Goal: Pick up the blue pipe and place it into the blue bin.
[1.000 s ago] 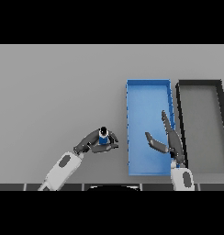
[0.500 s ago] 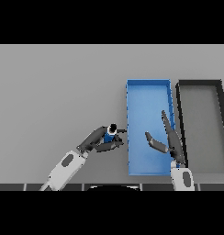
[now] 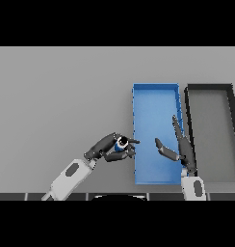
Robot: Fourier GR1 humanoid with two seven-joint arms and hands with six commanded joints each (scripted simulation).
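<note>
Two bins sit side by side on the grey table (image 3: 57, 87) in the head view: the blue bin (image 3: 155, 96) and, just to its right, a dark bin (image 3: 209, 90). The left hand (image 3: 106, 148) has its fingers (image 3: 108, 140) and thumb curled round the blue pipe (image 3: 121, 144), gripping it just beside the blue bin's left wall, near that bin's lower half. The pipe's dark open end faces up. The right hand (image 3: 183, 150) shows over the blue bin's right side, its fingers straight and spread with the thumb held out to the left, holding nothing.
</note>
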